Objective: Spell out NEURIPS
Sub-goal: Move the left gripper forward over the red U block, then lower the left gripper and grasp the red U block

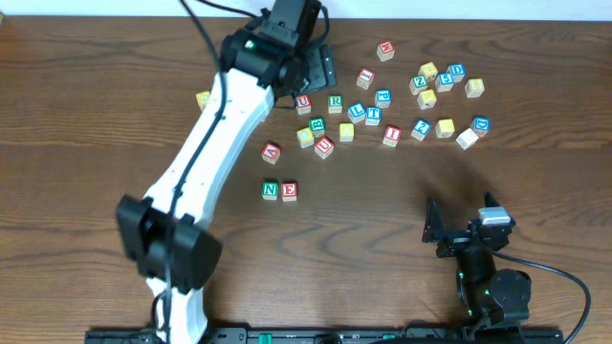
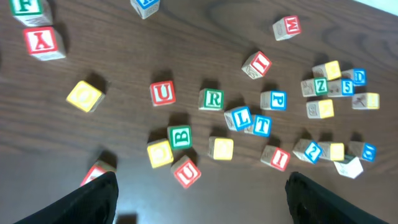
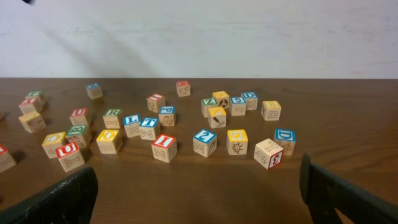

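The right gripper (image 1: 462, 225) is nearest to the robot's side, well to the right of the E cube (image 1: 289, 191) and a little nearer than it. Its two fingers (image 3: 68, 199) are spread wide and nothing is between them.

The red-bordered E cube lies on the wooden table (image 1: 86, 143). It touches the green N cube (image 1: 271, 190), which is on its left, so the two read N, E.

Just beyond the E cube, slightly to the left, is a red cube (image 1: 272, 151); I cannot read its letter. Further beyond the E cube and a bit to the right lie a red U cube (image 1: 324, 146) and a green B cube (image 1: 317, 125), close together.

Beyond them comes a loose row: a second U cube (image 1: 303, 102), the green R cube (image 1: 335, 102) and, more to the right, the blue P cube (image 1: 383, 96). A red I cube (image 1: 391, 135) lies alone, to the right of and beyond the E cube. Far to the right of the E cube, in a cluster, a blue cube (image 1: 443, 82) seems to bear S, but I am not sure.

The left gripper (image 2: 200, 190) is raised above these scattered cubes on the far side of the E cube. Its fingers (image 2: 93, 199) stand wide apart and hold nothing.
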`<state>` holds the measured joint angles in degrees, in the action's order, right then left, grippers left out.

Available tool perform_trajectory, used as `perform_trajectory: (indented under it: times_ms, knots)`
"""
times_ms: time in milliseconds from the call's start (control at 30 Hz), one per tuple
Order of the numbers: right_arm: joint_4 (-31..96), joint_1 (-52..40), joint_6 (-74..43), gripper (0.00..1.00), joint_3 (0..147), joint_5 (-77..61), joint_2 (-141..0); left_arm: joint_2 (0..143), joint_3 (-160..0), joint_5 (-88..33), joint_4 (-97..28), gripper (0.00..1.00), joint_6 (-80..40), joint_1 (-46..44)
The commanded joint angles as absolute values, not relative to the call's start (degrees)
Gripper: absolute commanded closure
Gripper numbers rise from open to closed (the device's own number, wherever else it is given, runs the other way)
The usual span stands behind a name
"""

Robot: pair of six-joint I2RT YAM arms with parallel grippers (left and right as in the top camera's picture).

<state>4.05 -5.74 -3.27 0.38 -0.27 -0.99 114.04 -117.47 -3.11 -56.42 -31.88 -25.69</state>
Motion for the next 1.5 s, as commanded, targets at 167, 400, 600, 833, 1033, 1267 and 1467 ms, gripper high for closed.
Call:
perform_trajectory:
  times_ms: [167,400,600,833,1033,1267,1467]
  knots:
    - [4.3,-6.0,-3.8,0.01,0.3,-0.4,-0.7,123.8,-121.6,2.7,-56.8,0.16,-32.0,-25.4]
    - [4.3,-6.0,-3.8,0.01,0.3,-0.4,-0.7,129.6,-121.6,5.2,-56.5,0.16,-33.3,-25.4]
    - [4.3,-6.0,-3.8,0.01,0.3,-0.4,-0.7,133.4,-121.6,5.7,-53.7,0.16,-34.6,-25.4]
    - [4.3,-6.0,-3.8,0.01,0.3,-0.4,-0.7,134.3,-121.6,5.6,-50.8,0.16,-35.9,-25.4]
    - [4.3,-6.0,-3.8,0.01,0.3,-0.4,-0.7,134.9,-121.6,5.6,-50.5,0.16,-36.1,-24.7]
    - [4.3,-6.0,-3.8,0.01,0.3,-0.4,-0.7,136.4,-121.9,2.1,-50.4,0.17,-36.0,-22.6]
    - [4.3,-6.0,-3.8,0.01,0.3,-0.4,-0.7,136.7,-121.9,1.9,-49.8,0.17,-35.2,-22.0]
